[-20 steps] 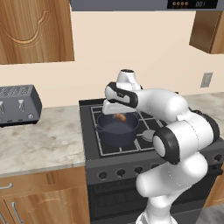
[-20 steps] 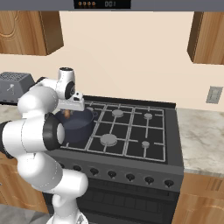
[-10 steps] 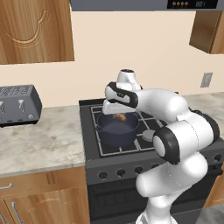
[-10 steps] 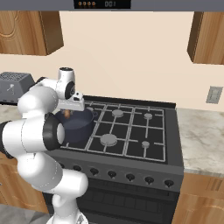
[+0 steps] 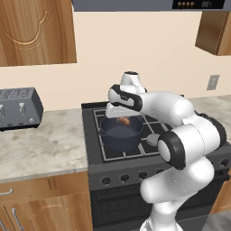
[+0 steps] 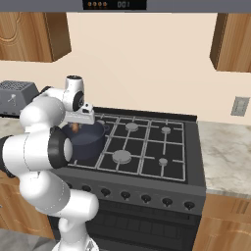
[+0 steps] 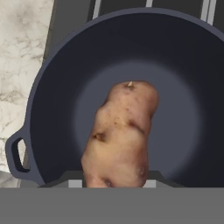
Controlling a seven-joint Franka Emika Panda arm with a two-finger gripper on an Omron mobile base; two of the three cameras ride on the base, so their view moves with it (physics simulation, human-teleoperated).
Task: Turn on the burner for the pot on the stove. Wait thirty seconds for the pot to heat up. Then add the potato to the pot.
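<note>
Holding the lumpy brown-orange potato (image 7: 120, 133) between narrowly parted jaws, your gripper (image 5: 122, 118) hangs over the round dark blue-grey metal pot (image 5: 121, 133) on the black gas stove's (image 6: 147, 147) front-left grate. Nearby on the marbled counter (image 5: 40, 146): a grey toaster (image 5: 18, 108), well apart.

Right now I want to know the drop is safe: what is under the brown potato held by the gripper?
The round dark blue-grey metal pot lies open directly below the lumpy brown potato; its bare dark floor shows all around. The patch straight beneath the potato is covered.
</note>
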